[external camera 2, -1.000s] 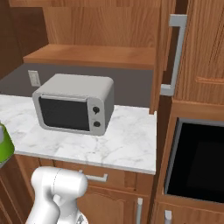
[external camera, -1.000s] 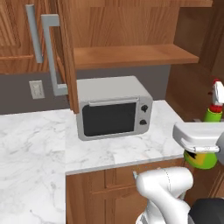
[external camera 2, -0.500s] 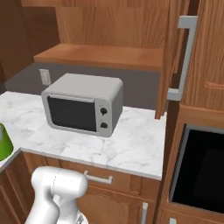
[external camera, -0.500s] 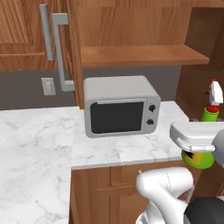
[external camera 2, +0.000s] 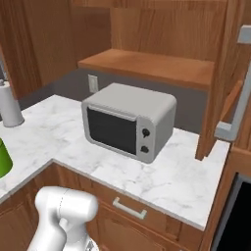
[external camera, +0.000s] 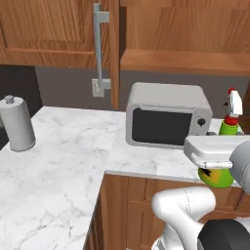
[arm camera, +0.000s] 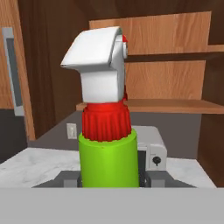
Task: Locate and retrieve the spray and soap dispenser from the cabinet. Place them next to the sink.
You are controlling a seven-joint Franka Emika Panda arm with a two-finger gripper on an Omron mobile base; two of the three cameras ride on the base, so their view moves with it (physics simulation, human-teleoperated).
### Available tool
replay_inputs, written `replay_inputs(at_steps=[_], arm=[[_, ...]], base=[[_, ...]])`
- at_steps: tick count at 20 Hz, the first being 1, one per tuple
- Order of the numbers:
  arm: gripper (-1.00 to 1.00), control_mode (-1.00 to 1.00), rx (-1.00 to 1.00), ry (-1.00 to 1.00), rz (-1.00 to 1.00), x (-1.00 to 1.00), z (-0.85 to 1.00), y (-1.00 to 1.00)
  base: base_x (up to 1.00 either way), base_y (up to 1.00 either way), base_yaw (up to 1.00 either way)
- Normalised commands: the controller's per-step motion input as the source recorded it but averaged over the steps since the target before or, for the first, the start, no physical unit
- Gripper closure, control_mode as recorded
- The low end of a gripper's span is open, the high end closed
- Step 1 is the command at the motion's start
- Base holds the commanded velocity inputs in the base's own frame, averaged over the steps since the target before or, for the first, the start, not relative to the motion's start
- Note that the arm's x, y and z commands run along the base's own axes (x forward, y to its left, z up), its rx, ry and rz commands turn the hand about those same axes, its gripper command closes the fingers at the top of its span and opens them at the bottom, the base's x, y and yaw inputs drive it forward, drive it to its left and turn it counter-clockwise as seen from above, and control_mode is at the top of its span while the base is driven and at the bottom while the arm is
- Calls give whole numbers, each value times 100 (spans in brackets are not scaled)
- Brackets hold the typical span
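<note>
My gripper [arm camera: 109,178] is shut on the spray [arm camera: 107,109], a bright green bottle with a red collar and a white nozzle, held upright. In the left base view the spray [external camera: 228,128] hangs at the right edge, just in front of the counter, with the white hand [external camera: 213,151] across its middle. A sliver of the green spray [external camera 2: 3,158] shows at the left edge of the right base view. The cabinet [external camera: 100,46] stands open above the counter, its wooden shelf [external camera 2: 147,66] bare. The soap dispenser and the sink are out of view.
A grey microwave [external camera: 166,119] sits on the white marble counter [external camera: 63,156] under the shelf. A grey paper-towel roll [external camera: 17,124] stands at the far left. The open cabinet door [external camera 2: 235,98] with its bar handle juts out on the right, above a black oven [external camera 2: 241,220].
The whole picture has slid right, so the base has moved. The paper-towel roll has come into view at the left. The spray stays in my gripper.
</note>
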Motion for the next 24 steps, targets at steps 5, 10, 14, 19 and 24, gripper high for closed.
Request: replay_inputs(at_steps=[5, 10, 14, 19, 24], arm=[[100, 100, 0, 0, 0, 0, 0, 0], [100, 100, 0, 0, 0, 0, 0, 0], [100, 100, 0, 0, 0, 0, 0, 0], [100, 100, 0, 0, 0, 0, 0, 0], [100, 100, 0, 0, 0, 0, 0, 0]], base=[[0, 0, 50], [0, 1, 50], [0, 1, 50], [0, 1, 50], [4, 15, 49]])
